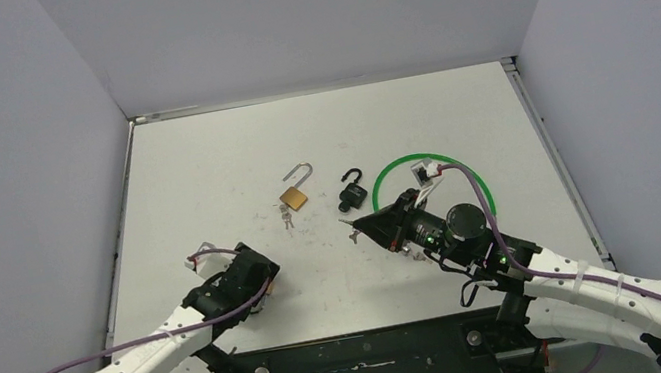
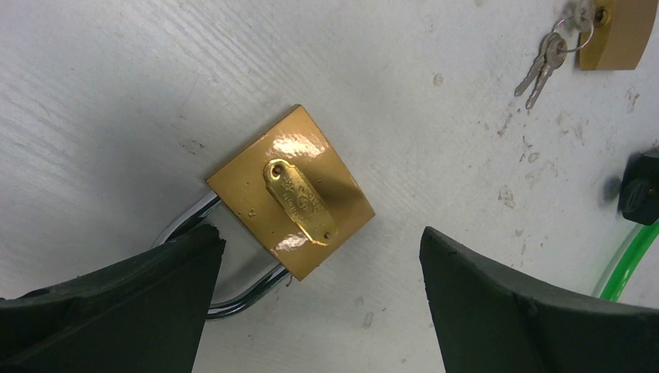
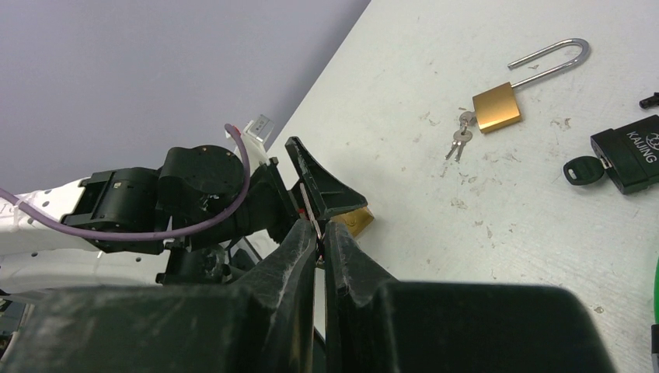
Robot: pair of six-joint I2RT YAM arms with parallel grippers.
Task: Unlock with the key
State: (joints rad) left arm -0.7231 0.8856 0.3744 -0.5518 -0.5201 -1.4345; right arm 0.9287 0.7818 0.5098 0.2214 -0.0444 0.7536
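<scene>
A large brass padlock (image 2: 291,198) lies flat on the table, its steel shackle (image 2: 233,299) closed and partly hidden under my left finger. My left gripper (image 2: 320,252) is open just above it, one finger on each side; it also shows in the top view (image 1: 264,281). My right gripper (image 3: 320,233) is shut on a thin silver key (image 3: 311,208), held in the air and pointing toward the left gripper. In the top view the right gripper (image 1: 360,223) is mid-table with the key (image 1: 352,237) at its tip.
A small brass padlock (image 1: 296,195) with its shackle open lies mid-table, its keys (image 1: 287,216) attached. A black padlock (image 1: 352,190), open with a black-headed key (image 3: 579,169) in it, lies beside a green ring (image 1: 478,184).
</scene>
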